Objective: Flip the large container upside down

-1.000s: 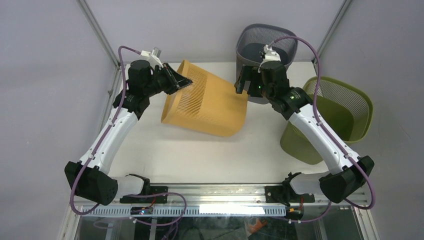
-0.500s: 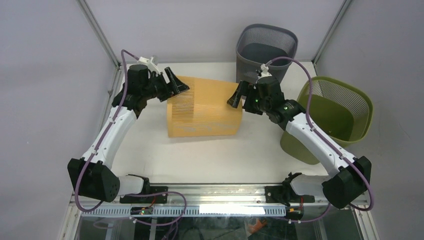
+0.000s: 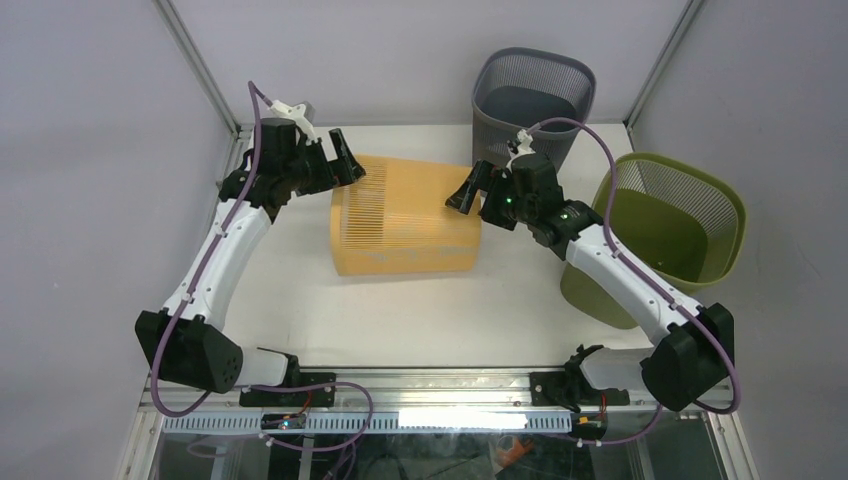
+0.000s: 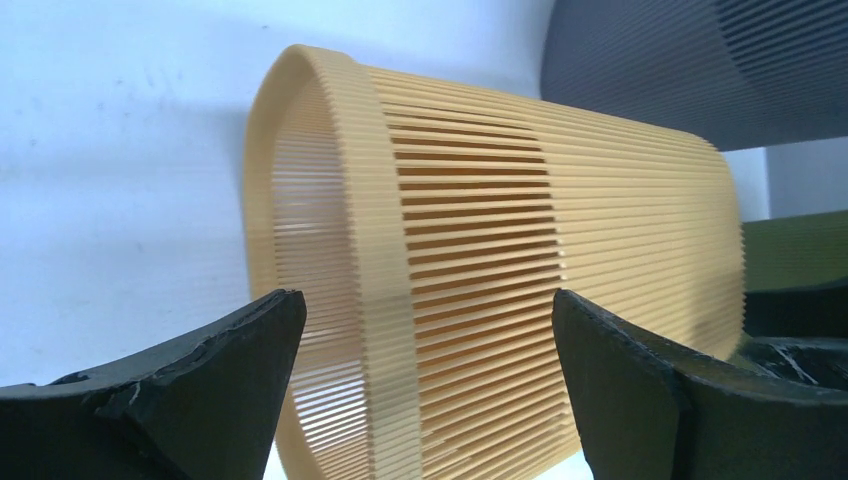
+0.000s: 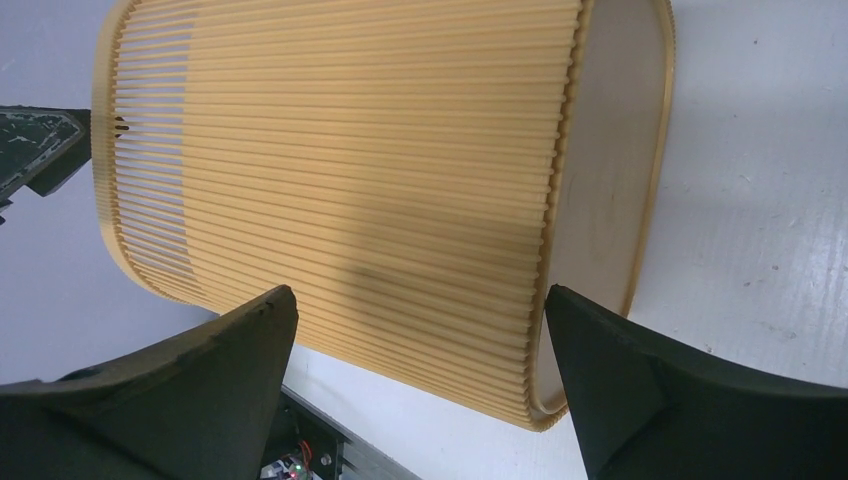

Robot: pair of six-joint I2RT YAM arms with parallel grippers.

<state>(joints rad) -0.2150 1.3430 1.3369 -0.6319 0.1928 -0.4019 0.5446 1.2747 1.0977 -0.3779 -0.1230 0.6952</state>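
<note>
The large container (image 3: 405,215), a tan slatted bin, lies on its side on the white table, its open rim to the left and its closed base to the right. My left gripper (image 3: 350,166) hovers open just off the rim's far left corner, holding nothing. In the left wrist view the rim of the container (image 4: 500,230) fills the space beyond the left gripper (image 4: 425,300). My right gripper (image 3: 461,194) is open at the base end's far corner. The right wrist view has the container (image 5: 350,150) below the right gripper (image 5: 420,295), apart from both fingers.
A dark grey mesh bin (image 3: 533,95) stands upright at the back, just behind the right gripper. An olive green mesh bin (image 3: 665,235) leans at the table's right edge. Metal frame posts rise at both back corners.
The left gripper opened and let go of the container's rim. The container dropped from a raised tilt to lying flat on its side. Both grippers moved slightly lower over its ends.
</note>
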